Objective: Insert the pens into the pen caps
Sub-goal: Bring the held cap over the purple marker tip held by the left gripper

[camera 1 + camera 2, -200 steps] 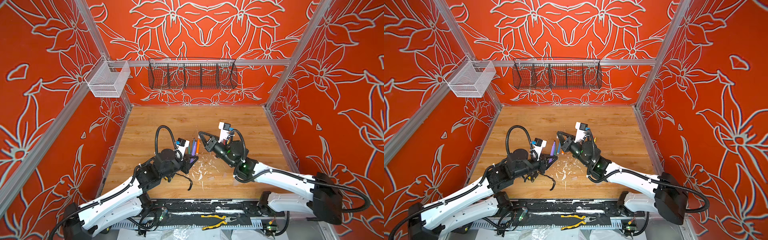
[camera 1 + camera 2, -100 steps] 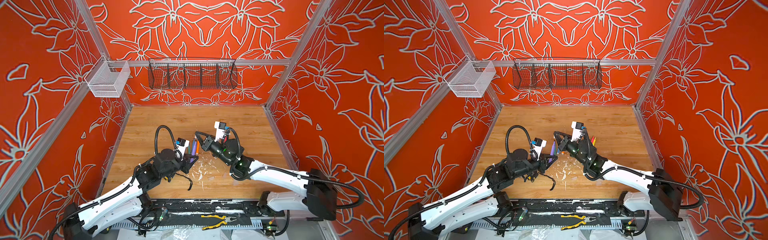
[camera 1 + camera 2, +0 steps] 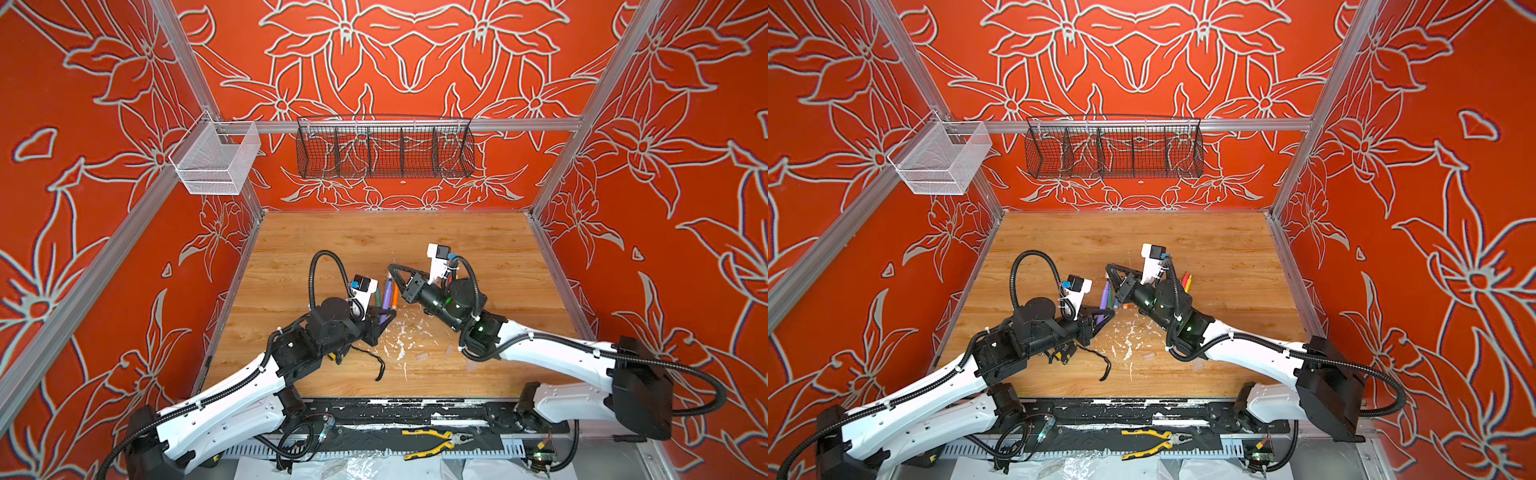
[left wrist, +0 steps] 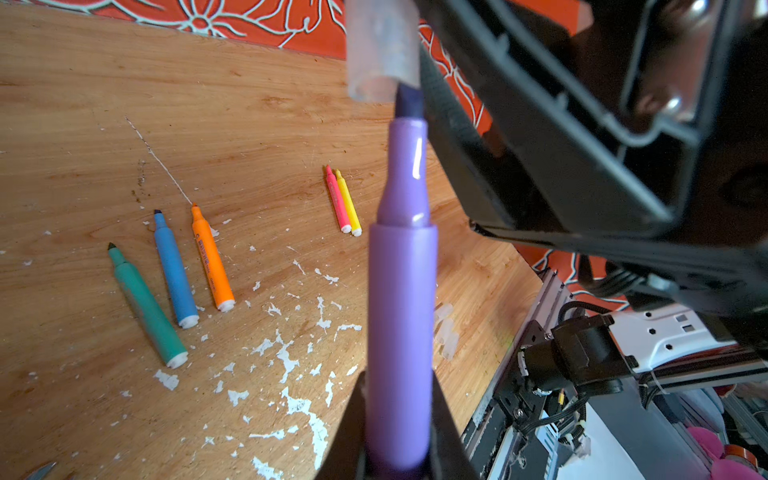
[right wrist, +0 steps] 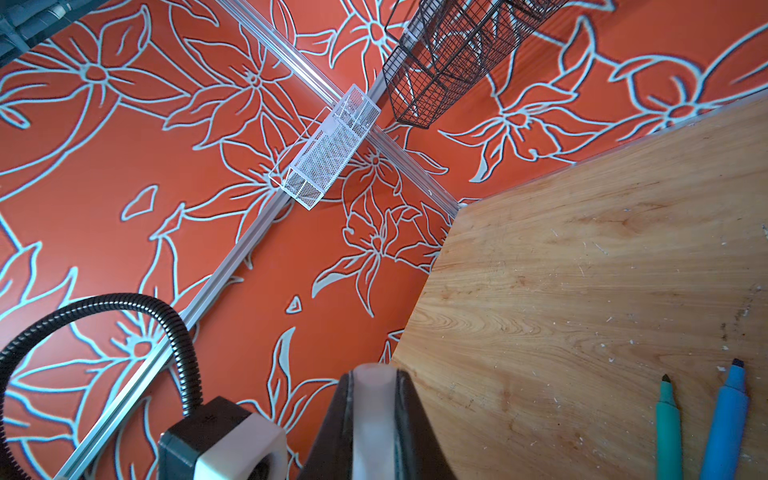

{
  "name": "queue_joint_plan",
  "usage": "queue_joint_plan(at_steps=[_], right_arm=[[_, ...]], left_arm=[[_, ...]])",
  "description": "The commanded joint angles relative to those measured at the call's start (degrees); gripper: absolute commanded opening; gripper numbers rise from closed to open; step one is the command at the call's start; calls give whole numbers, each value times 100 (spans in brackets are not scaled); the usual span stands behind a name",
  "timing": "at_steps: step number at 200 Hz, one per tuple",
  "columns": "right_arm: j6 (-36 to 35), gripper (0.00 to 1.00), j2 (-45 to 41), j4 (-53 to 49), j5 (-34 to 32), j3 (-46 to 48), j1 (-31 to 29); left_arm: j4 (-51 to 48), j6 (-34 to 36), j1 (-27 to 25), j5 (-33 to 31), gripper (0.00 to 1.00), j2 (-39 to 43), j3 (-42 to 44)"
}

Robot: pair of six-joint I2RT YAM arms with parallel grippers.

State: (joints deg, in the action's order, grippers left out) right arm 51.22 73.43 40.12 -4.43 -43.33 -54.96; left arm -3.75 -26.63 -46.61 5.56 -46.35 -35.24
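The right gripper, clamped on a small clear plastic pen cap, has swung toward 9 o'clock in both top views, and its wrist camera and forearm went with it. Most of that travel came in the first half of the second; since then it has barely crept. The gap to the purple felt-tip pen has closed. In the left wrist view the cap's open mouth now sits right at the pen's dark tip, which meets the rim rather than the middle.
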Motion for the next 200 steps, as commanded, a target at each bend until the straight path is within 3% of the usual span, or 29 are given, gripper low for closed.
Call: queue_joint_plan(at_steps=[1,200], right_arm=[[37,9,-134,128,126,39,-41],[81,8,-125,61,573,403,-208]], left_arm=[[154,84,-41,-49,0,-23,-73],[58,521,-28,-398,0,-192,-480]])
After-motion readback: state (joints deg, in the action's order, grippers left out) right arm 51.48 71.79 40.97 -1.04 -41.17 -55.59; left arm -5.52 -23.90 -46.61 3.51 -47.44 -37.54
